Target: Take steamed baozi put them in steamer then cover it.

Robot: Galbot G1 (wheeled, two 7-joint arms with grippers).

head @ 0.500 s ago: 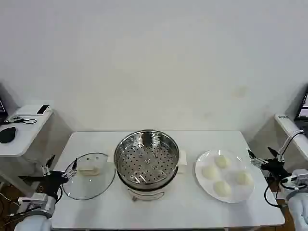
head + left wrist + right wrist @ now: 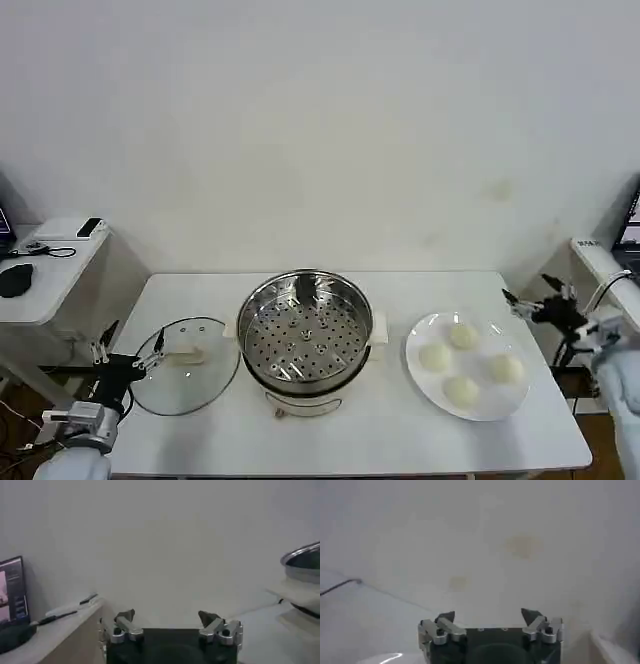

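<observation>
The steamer [image 2: 304, 335] stands at the middle of the white tabletop [image 2: 350, 440], its perforated tray bare and uncovered. The cover [image 2: 186, 378] lies flat on the tabletop just to the steamer's left, handle up, its rim close to the pot's side handle. Four steamed baozi [image 2: 437, 357] sit on a white plate [image 2: 430, 385] to the steamer's right, spread apart in a rough diamond (none touching its neighbour). The left hand [image 2: 128, 352] is raised at the tabletop's left edge, just beside the cover's outer rim; its fingers are spread wide apart and grip nothing. In the left wrist view the left hand [image 2: 167, 616] shows the same gap between its two dark fingertips, with the steamer's steel rim [image 2: 302, 557] off to one side. The right hand [image 2: 535, 300] is raised near the tabletop's right edge, beside the far right rim of the plate, and its fingers stand apart with nothing between them. The right wrist view shows the right hand [image 2: 488, 615] with fingertips wide apart against a plain wall, holding nothing.
</observation>
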